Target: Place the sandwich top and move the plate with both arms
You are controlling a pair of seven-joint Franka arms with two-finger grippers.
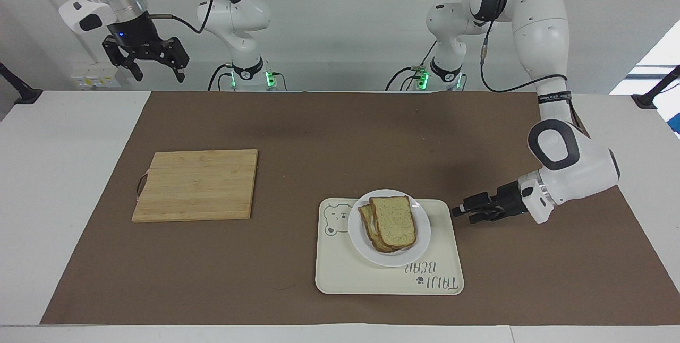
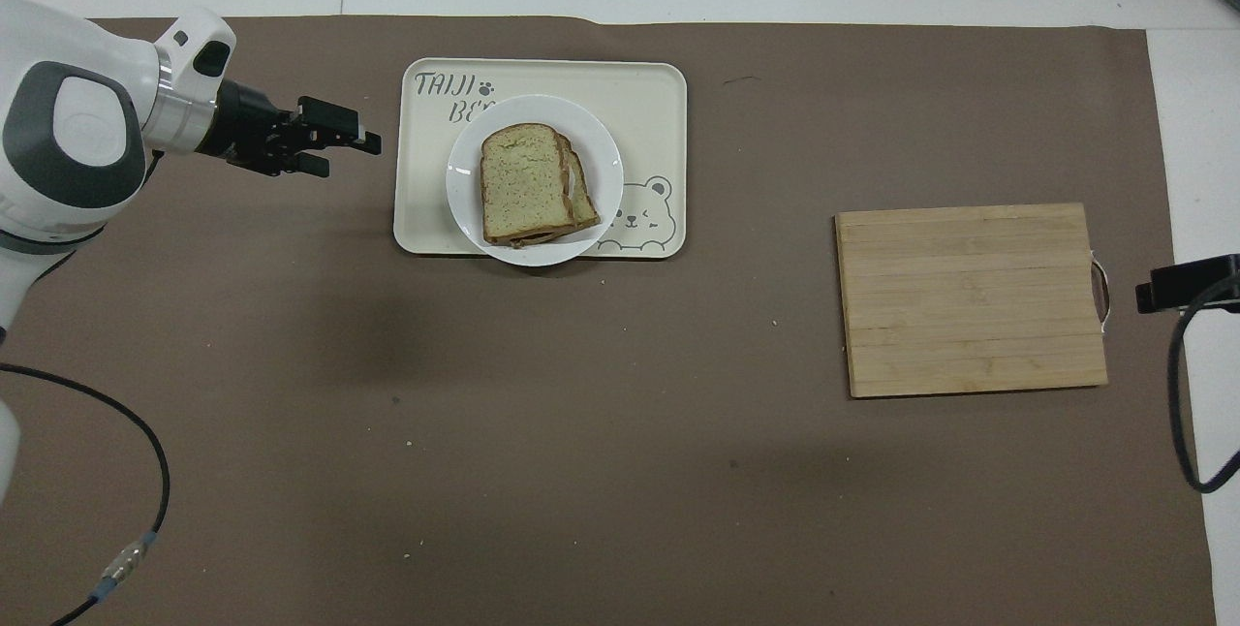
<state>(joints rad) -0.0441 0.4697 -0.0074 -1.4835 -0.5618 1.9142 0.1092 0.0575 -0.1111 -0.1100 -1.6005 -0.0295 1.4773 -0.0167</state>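
The sandwich top (image 1: 394, 221) (image 2: 523, 182) lies on a stack of bread slices on the white plate (image 1: 390, 259) (image 2: 463, 185). The plate stands on the cream tray (image 1: 441, 247) (image 2: 639, 93). My left gripper (image 1: 463, 213) (image 2: 347, 149) hovers over the brown mat beside the tray, toward the left arm's end of the table. It points at the plate, stands open and holds nothing. My right gripper (image 1: 159, 75) hangs open and empty high over the right arm's end of the table, where that arm waits.
A wooden cutting board (image 1: 196, 185) (image 2: 974, 299) lies on the brown mat (image 1: 329, 136) toward the right arm's end. The tray carries a bear drawing and lettering. White table shows around the mat.
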